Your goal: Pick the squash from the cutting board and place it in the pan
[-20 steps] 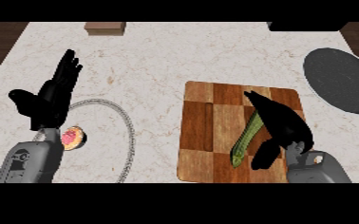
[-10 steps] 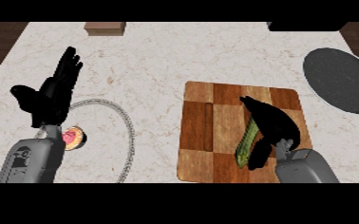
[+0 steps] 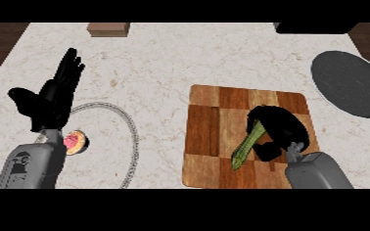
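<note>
The squash [image 3: 248, 147] lies on the cutting board [image 3: 217, 127], in its right half toward the near edge. It is a slim green piece whose long axis runs on a slant, from its near-left tip up toward the far right. The right hand [image 3: 278, 127] is directly over its far end, fingers curled down and around the upper part of the squash, with the thumb showing just to the right of the stem near the wrist. From this view the hand looks closed on the squash, though whether the squash has left the board cannot be told.

The pan [image 3: 345, 80] sits at the right edge of the counter, farther away than the board and apart from it. So the carry that follows would go to the right and away from the robot, and the right hand is plainly the nearer one for it. Because the squash is long and held near one end, its free near-left tip may swing as it travels.

The left hand [image 3: 51, 100] rests at the left side, fingers straight and pointing up, well apart from the board. A small pink-topped item [image 3: 74, 142] lies by its wrist on a plate [image 3: 127, 122].
</note>
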### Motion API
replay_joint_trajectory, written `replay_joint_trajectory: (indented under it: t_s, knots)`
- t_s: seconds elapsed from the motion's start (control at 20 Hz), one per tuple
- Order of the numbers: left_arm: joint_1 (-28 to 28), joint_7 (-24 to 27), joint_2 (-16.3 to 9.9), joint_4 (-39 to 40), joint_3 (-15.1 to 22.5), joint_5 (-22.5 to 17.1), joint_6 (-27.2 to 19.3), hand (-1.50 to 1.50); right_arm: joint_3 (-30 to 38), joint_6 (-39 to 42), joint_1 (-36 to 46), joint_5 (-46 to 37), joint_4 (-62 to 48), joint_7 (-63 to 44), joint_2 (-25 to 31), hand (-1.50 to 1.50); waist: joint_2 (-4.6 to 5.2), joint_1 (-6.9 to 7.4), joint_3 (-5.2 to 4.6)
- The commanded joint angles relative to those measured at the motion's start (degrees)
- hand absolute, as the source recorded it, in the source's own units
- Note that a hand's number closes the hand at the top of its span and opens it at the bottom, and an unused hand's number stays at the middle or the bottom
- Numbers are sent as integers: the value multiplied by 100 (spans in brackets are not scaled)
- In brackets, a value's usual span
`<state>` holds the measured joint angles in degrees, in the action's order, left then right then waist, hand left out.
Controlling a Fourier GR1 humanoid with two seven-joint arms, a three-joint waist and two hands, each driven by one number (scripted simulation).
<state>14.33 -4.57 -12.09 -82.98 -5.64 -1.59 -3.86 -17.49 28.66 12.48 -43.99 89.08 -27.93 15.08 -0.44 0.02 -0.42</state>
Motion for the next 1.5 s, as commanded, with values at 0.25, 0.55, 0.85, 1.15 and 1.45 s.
replay_joint_trajectory:
  t_s: [0.25,0.55,0.85,1.15,1.45]
  knots:
    - [-326,-222,165,-527,70,96,-42,0,97,-446,-87,-523,-36,227,-293,150,40,12,43]
    - [109,-10,-60,102,-90,-20,225,0,453,-1124,1428,-817,-1040,-2134,-1474,150,73,116,39]
    - [-93,38,200,-28,56,105,13,0,116,-2242,2008,-2364,-587,-2456,-1391,150,37,45,39]
    - [24,-245,289,-289,135,232,-191,0,704,-2357,2217,-2481,55,-2539,-969,150,31,-18,43]
    - [-216,-75,165,-297,15,170,-42,0,1757,-3281,2457,-2043,-36,-1979,-621,150,51,21,47]
